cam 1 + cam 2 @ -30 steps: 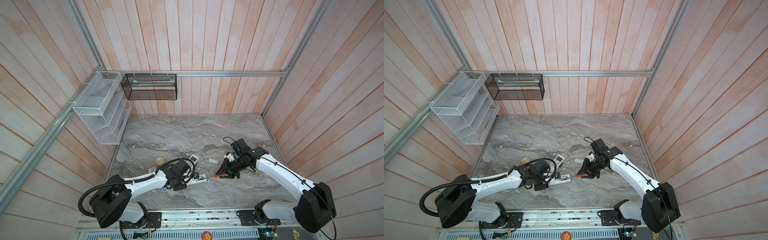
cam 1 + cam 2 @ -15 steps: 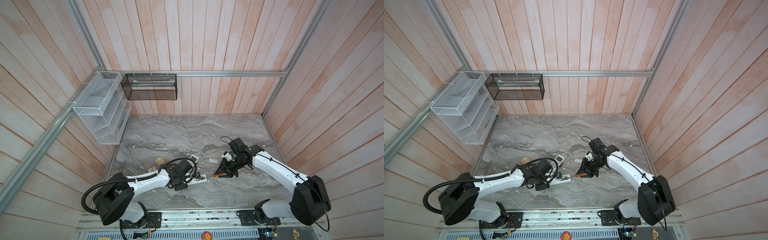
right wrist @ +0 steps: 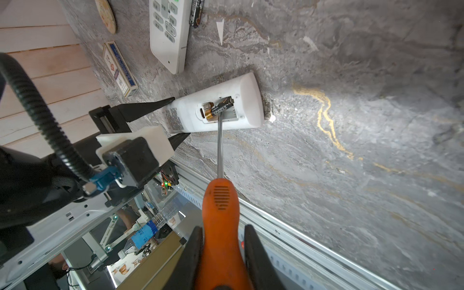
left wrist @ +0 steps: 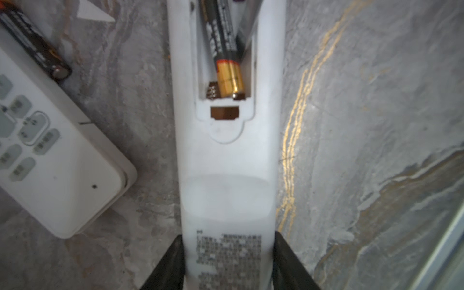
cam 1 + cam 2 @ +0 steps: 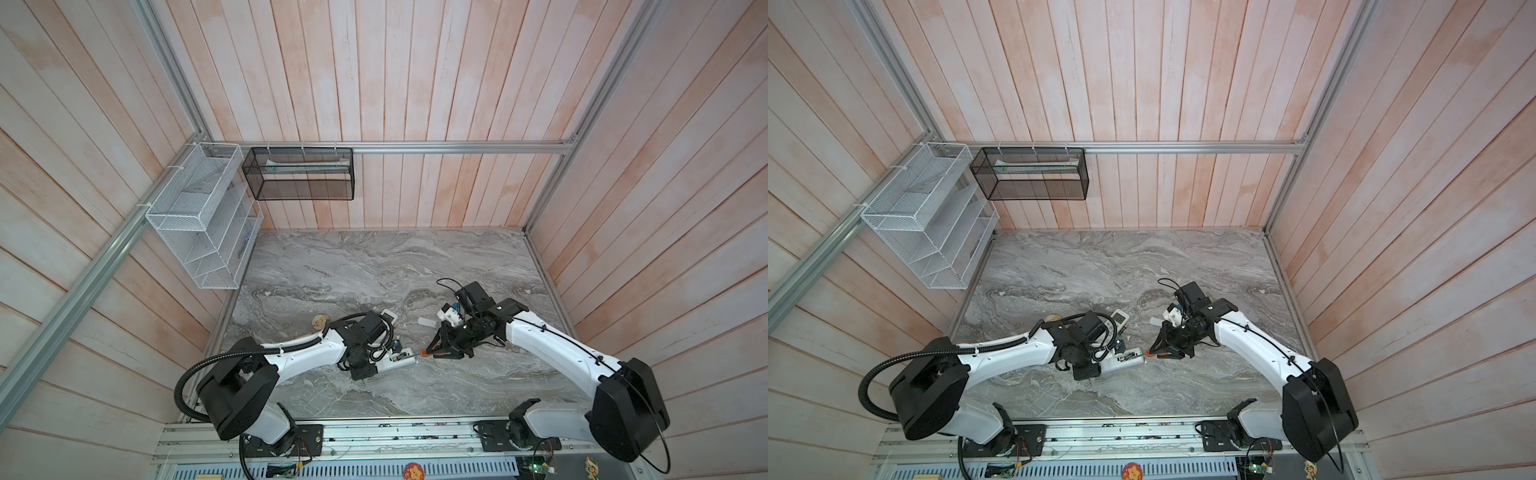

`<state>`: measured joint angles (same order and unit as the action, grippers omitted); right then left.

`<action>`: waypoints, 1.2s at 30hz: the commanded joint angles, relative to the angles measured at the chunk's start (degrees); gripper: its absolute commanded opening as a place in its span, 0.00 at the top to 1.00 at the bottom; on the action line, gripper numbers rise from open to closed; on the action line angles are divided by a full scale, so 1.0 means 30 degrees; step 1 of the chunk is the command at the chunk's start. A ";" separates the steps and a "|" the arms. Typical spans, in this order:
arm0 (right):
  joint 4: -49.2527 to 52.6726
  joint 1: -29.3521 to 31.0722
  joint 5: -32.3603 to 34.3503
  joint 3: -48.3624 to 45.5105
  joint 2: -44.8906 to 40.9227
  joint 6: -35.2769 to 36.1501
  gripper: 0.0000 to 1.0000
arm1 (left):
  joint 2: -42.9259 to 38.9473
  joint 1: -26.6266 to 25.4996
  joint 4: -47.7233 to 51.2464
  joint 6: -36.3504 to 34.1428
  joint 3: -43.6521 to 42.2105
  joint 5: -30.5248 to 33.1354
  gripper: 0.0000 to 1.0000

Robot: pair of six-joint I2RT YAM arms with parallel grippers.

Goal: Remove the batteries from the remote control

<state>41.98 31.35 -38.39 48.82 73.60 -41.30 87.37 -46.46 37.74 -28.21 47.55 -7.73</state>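
Note:
My left gripper (image 4: pixel 228 263) is shut on the printed end of a white remote control (image 4: pixel 227 175) that lies back-up on the marble. Its battery bay is uncovered. One black-and-gold battery (image 4: pixel 224 57) sits tilted in the bay. My right gripper (image 3: pixel 222 253) is shut on an orange-handled screwdriver (image 3: pixel 221 213). Its shaft reaches into the bay of the remote control (image 3: pixel 221 110), beside and under the battery (image 3: pixel 219 106). A loose battery (image 4: pixel 32 45) lies on the table next to a second remote. In both top views the grippers (image 5: pixel 376 365) (image 5: pixel 446 351) face each other near the front edge.
A second white remote (image 3: pixel 169 32) lies button-side up beyond the held one. A small card box (image 3: pixel 120 67) and a round wooden disc (image 3: pixel 106 15) lie near it. A small white cover (image 5: pixel 426 322) rests on the marble. The table's metal front rail (image 3: pixel 288 233) runs close by.
The right arm has shifted slightly while the screwdriver tip stays at the remote. The left arm has also shifted slightly, and the remote has stayed roughly in place.

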 commanded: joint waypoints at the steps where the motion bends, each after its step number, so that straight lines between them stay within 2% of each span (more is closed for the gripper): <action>1: 0.0361 0.0719 0.2204 -0.1879 -0.0605 0.0073 1.00 | 0.0607 0.0397 -0.0056 0.0621 0.1373 -0.4771 1.00; 9: -0.0974 0.1692 0.3494 -0.3843 -0.1932 -0.0378 1.00 | 0.1529 0.1239 0.1389 0.1248 0.2639 -0.8011 1.00; 13: -0.0762 0.1905 0.4186 -0.4056 -0.1830 -0.0190 1.00 | 0.2060 0.1463 0.1490 0.1589 0.2871 -0.8693 1.00; 21: 0.1657 0.1912 0.6998 -0.2255 -0.1657 0.0805 1.00 | 0.3008 0.2578 0.2753 0.1943 0.3816 -1.0764 1.00; 22: 0.1815 0.1929 0.7076 -0.1956 -0.1606 0.0888 1.00 | 0.3196 0.2617 0.2880 0.1960 0.3972 -1.0664 1.00; 29: 0.3386 0.1916 0.7322 -0.0476 -0.0704 0.1090 1.00 | 0.3254 0.2595 0.2672 0.2312 0.4045 -0.6091 1.00; 32: 0.3108 0.1913 0.7430 -0.0357 -0.0679 0.1196 1.00 | 0.3074 0.2595 0.2316 0.2333 0.4071 -0.6151 1.00; 36: 0.1379 0.1964 0.6305 -0.0980 -0.0825 0.1105 1.00 | 0.3358 0.2539 0.2107 0.2363 0.4160 -0.6590 1.00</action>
<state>41.71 37.36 -26.74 48.69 69.95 -37.65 97.65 -38.59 45.08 -21.34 59.16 -27.31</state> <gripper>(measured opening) 0.263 0.050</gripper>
